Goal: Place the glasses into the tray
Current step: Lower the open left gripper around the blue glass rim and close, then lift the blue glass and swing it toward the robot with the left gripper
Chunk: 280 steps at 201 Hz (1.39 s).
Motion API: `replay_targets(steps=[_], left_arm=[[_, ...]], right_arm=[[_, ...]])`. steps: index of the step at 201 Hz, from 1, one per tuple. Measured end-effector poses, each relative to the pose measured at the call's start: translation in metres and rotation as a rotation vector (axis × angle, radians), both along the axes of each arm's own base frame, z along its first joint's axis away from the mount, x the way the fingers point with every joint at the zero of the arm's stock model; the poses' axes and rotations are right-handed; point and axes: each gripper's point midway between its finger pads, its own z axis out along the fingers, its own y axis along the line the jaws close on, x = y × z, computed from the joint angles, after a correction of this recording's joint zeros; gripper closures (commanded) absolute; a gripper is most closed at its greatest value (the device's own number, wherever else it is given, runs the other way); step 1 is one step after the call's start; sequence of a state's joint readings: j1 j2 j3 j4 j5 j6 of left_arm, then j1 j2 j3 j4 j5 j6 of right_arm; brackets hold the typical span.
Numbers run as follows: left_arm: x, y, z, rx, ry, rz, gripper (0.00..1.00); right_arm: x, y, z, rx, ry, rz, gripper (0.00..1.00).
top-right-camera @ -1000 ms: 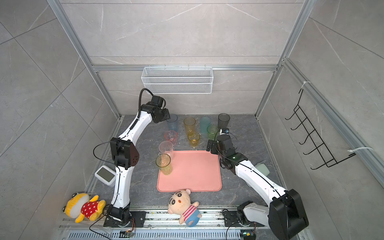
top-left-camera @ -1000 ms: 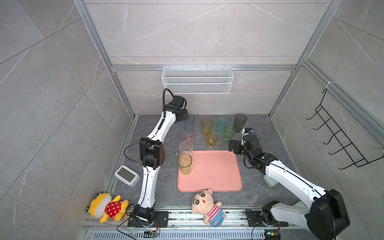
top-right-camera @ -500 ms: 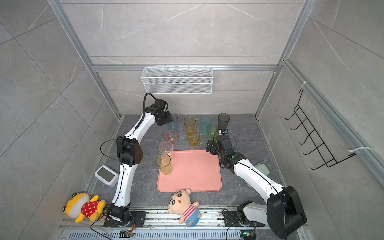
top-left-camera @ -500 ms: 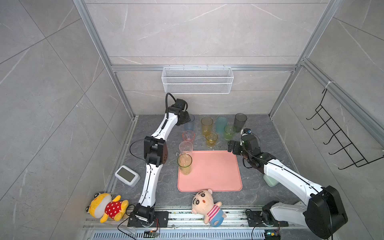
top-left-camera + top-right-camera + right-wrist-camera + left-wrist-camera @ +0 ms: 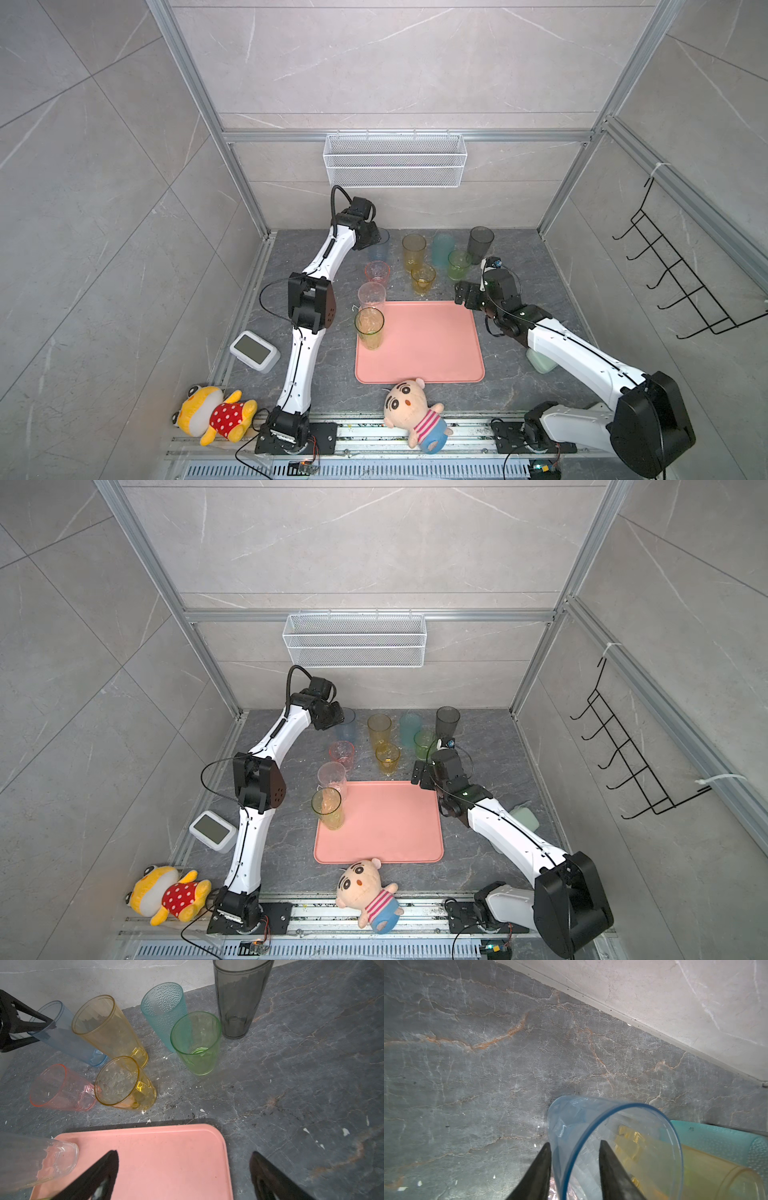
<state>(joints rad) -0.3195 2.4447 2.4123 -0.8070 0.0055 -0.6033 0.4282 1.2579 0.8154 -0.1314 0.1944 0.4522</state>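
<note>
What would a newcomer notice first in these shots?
A cluster of coloured tumblers stands at the back of the table, behind the salmon-pink tray, where a tall yellowish tumbler stands at the left edge. The left gripper straddles the rim of the blue tumbler at the back left; the right gripper hangs open above the tray's back right corner.

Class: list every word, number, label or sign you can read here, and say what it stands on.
None can be read.
The small white gadget has a screen, but nothing legible shows on it.
The tray carries no writing.
</note>
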Motion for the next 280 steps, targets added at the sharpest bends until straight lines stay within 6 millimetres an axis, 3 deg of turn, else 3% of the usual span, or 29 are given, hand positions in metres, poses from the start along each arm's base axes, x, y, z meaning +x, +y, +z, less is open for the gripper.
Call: replay_targets(steps=[236,280], left_arm=[[-0.0009,0.0028,-0.0014,0.010,0.006,0.006,1.00],[-0.0009,0.0052,-0.0034,0.021,0.007,0.013,1.00]], right_arm=[[0.0018,0.0017,-0.0055,-0.010,0.029,0.004,0.01],[0.0008,0.0018,-0.0070,-0.012,0.036,0.006,0.01]])
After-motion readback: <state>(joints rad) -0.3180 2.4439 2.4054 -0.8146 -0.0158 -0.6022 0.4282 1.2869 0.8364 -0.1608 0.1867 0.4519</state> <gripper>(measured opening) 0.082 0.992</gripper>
